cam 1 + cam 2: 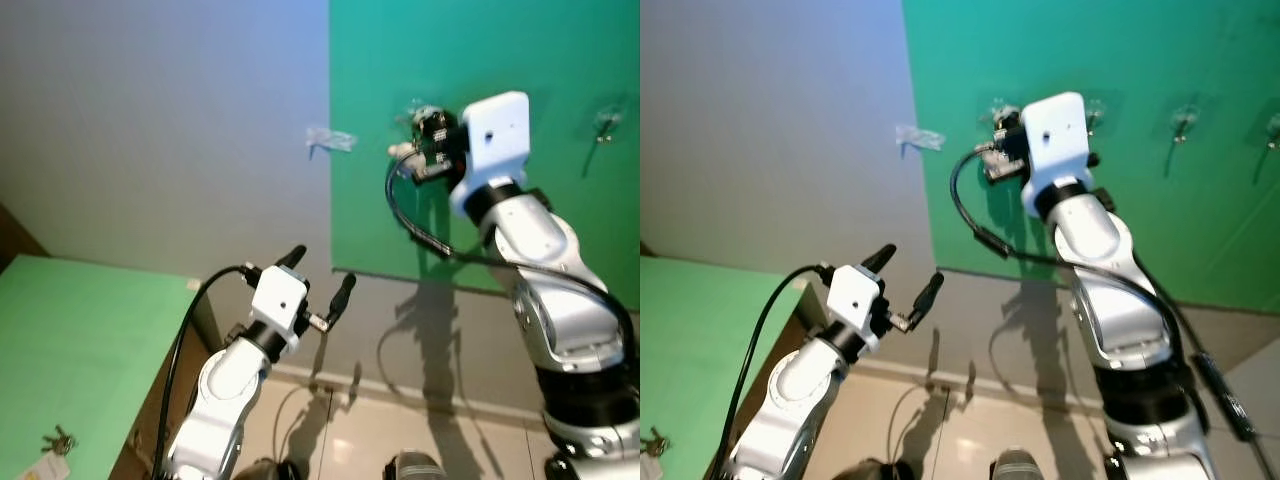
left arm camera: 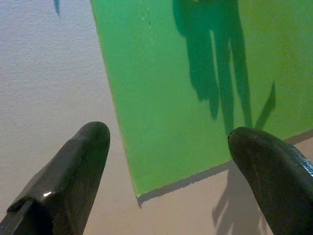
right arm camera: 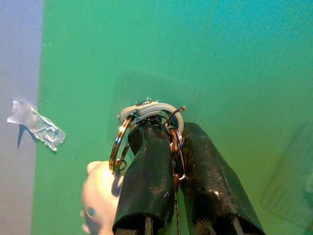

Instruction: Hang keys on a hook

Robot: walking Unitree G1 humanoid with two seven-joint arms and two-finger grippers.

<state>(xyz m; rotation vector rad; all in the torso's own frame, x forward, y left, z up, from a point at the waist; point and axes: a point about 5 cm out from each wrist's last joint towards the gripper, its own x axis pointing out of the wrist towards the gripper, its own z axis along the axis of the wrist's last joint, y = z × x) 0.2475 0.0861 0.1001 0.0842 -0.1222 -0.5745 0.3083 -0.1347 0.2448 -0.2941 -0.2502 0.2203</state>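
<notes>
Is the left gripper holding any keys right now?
No, the left gripper is open with nothing between its fingers, facing the green panel.

You are looking at two grippers: the right gripper is pinching one bunch of keys, and the left gripper is hanging open and holding nothing. A second set of keys is lying on the one green table. Three more wall hooks are showing on the one green panel, and one strip of tape is sticking to the wall.
</notes>
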